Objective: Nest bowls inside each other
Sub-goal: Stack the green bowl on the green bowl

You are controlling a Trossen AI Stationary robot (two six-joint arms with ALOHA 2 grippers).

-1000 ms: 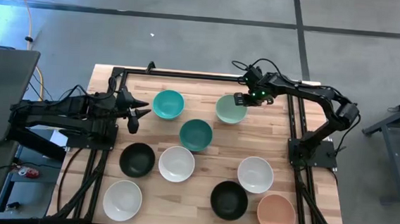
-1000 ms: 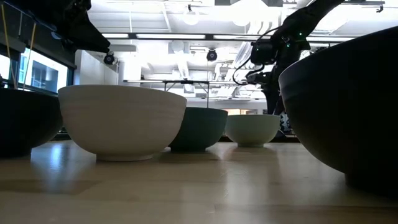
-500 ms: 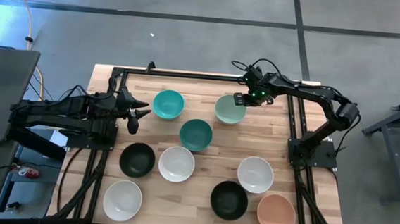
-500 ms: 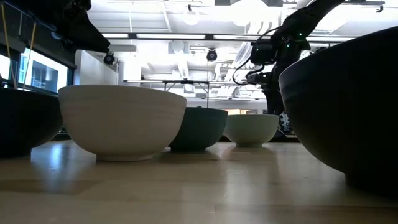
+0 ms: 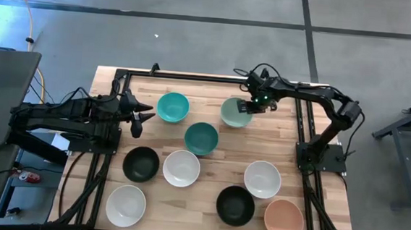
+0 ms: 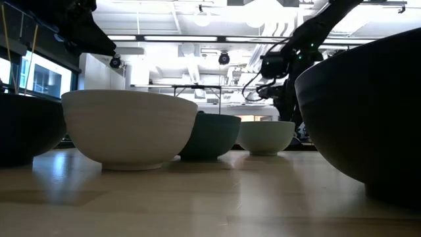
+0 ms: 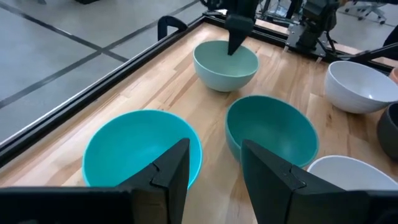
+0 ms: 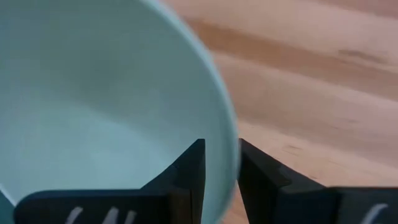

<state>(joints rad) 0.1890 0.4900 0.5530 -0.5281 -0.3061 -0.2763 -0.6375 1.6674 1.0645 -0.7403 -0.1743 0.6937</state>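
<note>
Nine bowls stand on their bases on the wooden table: a bright teal bowl [image 5: 172,107], a darker teal bowl [image 5: 201,138], the pale mint bowl [image 5: 232,114], three white, two black and a salmon-pink bowl [image 5: 284,219]. My right gripper [image 5: 250,106] is at the mint bowl's right rim, near the far edge, part open around it. My left gripper [image 5: 140,118] waits open at the table's left side, just short of the bright teal bowl [image 7: 143,149]. My right gripper [image 8: 221,168] has the pale mint bowl's rim [image 8: 227,134] on its right-hand side, between its open fingers, one inside the bowl and one [image 8: 261,180] outside. The fingers come from above, pointing down. The bowl [image 6: 266,137] stands upright with its base on the table.
White bowls [image 5: 181,168] [image 5: 263,178] [image 5: 126,205] and black bowls [image 5: 141,164] [image 5: 235,205] fill the table's near half. A black frame rail [image 5: 194,76] runs along the far edge. Bare wood lies between the mint bowl and the right-hand white bowl.
My right gripper has moved down a little over the mint bowl's right rim. The bowls stand where they were.
</note>
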